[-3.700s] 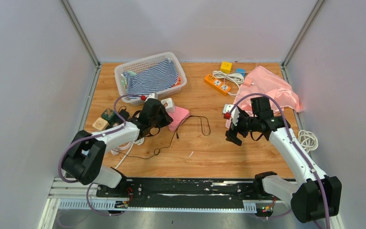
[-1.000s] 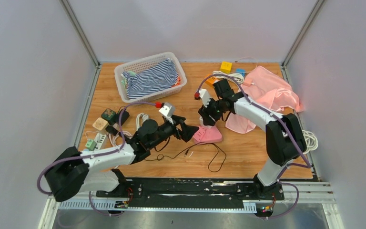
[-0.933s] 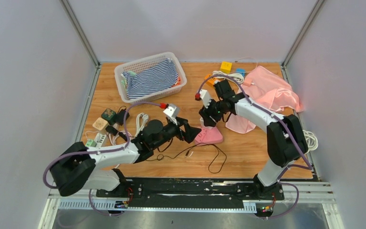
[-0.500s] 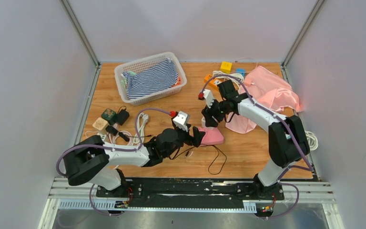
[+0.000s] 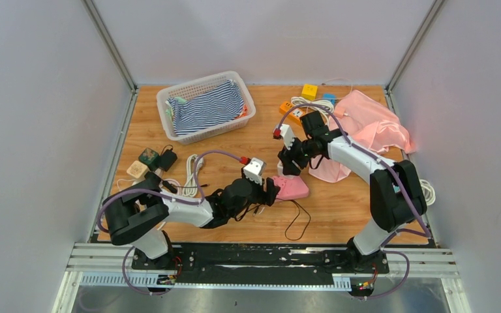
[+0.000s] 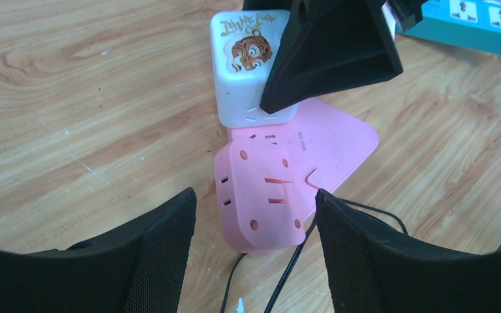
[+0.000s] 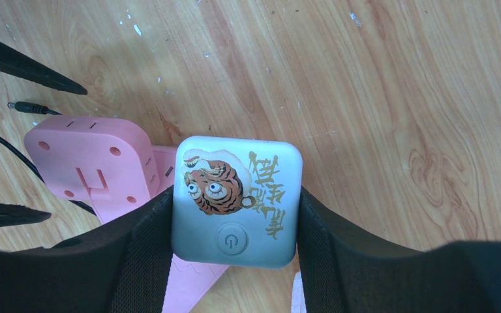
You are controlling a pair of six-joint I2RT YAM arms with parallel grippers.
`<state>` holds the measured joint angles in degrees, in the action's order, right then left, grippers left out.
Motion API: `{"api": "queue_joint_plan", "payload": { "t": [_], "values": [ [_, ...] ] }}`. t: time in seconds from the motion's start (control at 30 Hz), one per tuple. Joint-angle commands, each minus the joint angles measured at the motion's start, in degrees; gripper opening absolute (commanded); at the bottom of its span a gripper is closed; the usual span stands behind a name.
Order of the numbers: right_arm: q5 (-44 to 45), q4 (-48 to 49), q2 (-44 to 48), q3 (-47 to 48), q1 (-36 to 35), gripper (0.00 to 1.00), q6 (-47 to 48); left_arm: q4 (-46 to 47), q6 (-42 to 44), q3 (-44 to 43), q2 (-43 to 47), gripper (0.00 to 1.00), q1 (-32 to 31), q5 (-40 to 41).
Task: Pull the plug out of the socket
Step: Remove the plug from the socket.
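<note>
The left fingers, newly swung in mid-surface, narrow around the pink socket without touching it, while the right fingers clamp the white plug, ready for the pull.

A wooden table holds a white basket at the rear left and a pink cloth at the rear right, with a yellow block nearby. A pink socket lies mid-table, a thin black cord looping beside it. Coiled white cable lies left.

Left jaws closing around pink socket.
</note>
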<state>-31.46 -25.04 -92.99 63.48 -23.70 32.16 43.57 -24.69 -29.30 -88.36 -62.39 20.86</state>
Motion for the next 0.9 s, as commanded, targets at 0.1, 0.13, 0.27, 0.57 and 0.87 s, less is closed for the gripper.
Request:
{"api": "queue_joint_plan", "payload": {
  "t": [0.1,0.13,0.27,0.57,0.87],
  "values": [
    [-0.8,-3.9,0.1,-1.7,0.7,0.00,1.1,4.6,-1.3,-1.1,-4.4,0.70,-0.4,-1.1],
    [-0.7,-4.0,0.2,-1.8,0.7,0.00,1.1,5.1,-1.4,-1.1,-5.0,0.69,-0.3,-0.8],
    [-0.8,-4.0,0.5,-2.3,0.7,0.00,1.5,7.2,-0.3,-1.3,-6.6,0.69,-0.3,-0.9],
    [-1.2,-4.2,-0.4,-2.3,0.7,0.00,1.9,13.5,1.8,-2.2,-10.0,0.54,1.0,-4.9],
    [-1.7,-4.6,-0.4,-2.1,0.7,0.00,2.1,20.4,3.3,-1.1,-12.4,0.30,1.1,-9.9]
  ]
}}
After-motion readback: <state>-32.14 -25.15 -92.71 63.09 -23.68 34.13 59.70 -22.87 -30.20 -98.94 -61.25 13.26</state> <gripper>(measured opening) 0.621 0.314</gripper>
